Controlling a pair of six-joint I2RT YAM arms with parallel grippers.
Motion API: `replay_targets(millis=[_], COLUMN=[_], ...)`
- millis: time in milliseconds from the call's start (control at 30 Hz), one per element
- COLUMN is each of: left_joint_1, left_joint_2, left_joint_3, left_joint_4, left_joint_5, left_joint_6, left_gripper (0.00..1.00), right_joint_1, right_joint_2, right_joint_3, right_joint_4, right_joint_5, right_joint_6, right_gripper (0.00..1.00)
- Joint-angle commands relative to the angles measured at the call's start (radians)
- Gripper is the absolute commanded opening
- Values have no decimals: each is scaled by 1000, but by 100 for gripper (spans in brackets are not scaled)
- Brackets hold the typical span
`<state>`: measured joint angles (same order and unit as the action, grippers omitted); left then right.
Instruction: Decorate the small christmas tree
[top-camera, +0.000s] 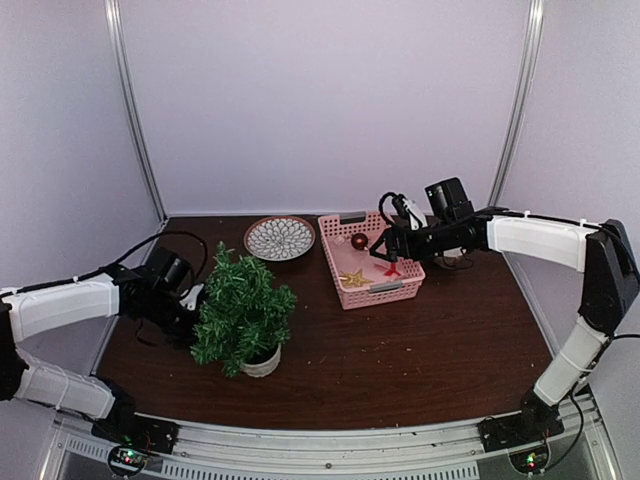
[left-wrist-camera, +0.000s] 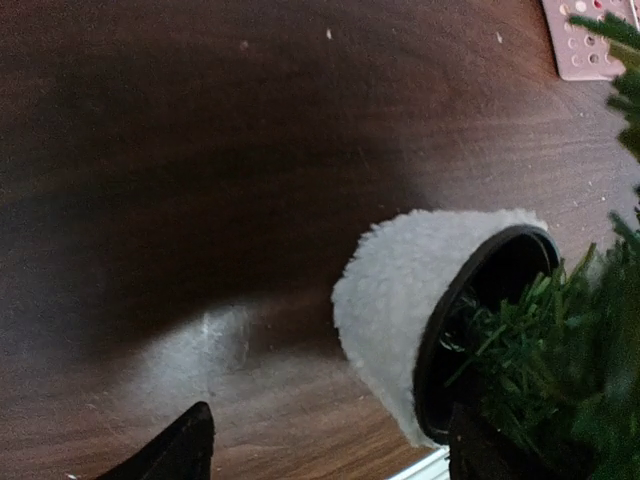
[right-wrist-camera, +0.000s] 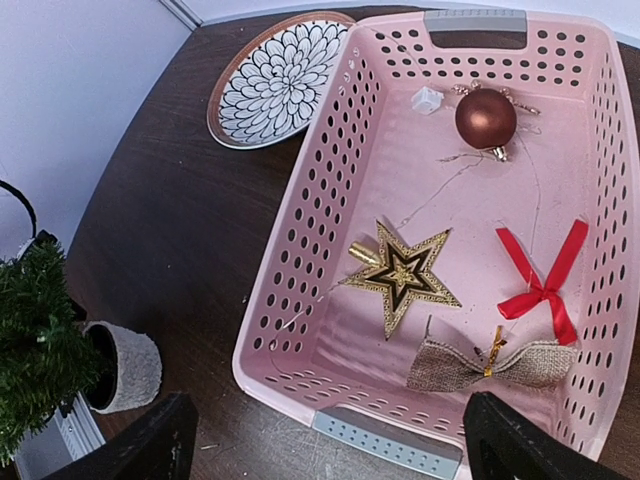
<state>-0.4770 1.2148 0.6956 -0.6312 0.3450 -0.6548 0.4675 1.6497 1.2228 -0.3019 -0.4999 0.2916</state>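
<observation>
The tree (top-camera: 243, 312) stands on the table (top-camera: 430, 360), near left. The left fingers (left-wrist-camera: 185, 445) are apart by its pot (left-wrist-camera: 400, 300), and a nudge could tip it (it looks light). The right fingers (right-wrist-camera: 150, 450), apart too, hover over the basket (right-wrist-camera: 300, 250). The star (right-wrist-camera: 402, 275) lies flat and the ribbon (right-wrist-camera: 545, 285) sits just beside the bow (right-wrist-camera: 490, 365), so a pinch may slip or take both.

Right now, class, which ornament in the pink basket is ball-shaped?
The reddish-brown bauble at the far end of the pink basket; the gold star, red ribbon bow and burlap bow all lie flat.
</observation>
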Motion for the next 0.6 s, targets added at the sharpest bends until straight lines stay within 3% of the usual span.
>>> replay_targets(millis=[0, 133, 567], left_joint_1=[-29, -50, -82], left_joint_2=[-35, -11, 130], left_joint_3=[-68, -94, -130], left_joint_4=[121, 201, 482], left_joint_5=[109, 131, 161], left_joint_6=[-55, -82, -192], left_gripper=[79, 78, 59], right_joint_1=[11, 12, 12], right_joint_2=[8, 17, 22], right_joint_3=[30, 27, 20], right_joint_4=[19, 30, 44], right_joint_5=[-12, -20, -20], right_joint_6=[4, 10, 14], right_gripper=[97, 96, 97])
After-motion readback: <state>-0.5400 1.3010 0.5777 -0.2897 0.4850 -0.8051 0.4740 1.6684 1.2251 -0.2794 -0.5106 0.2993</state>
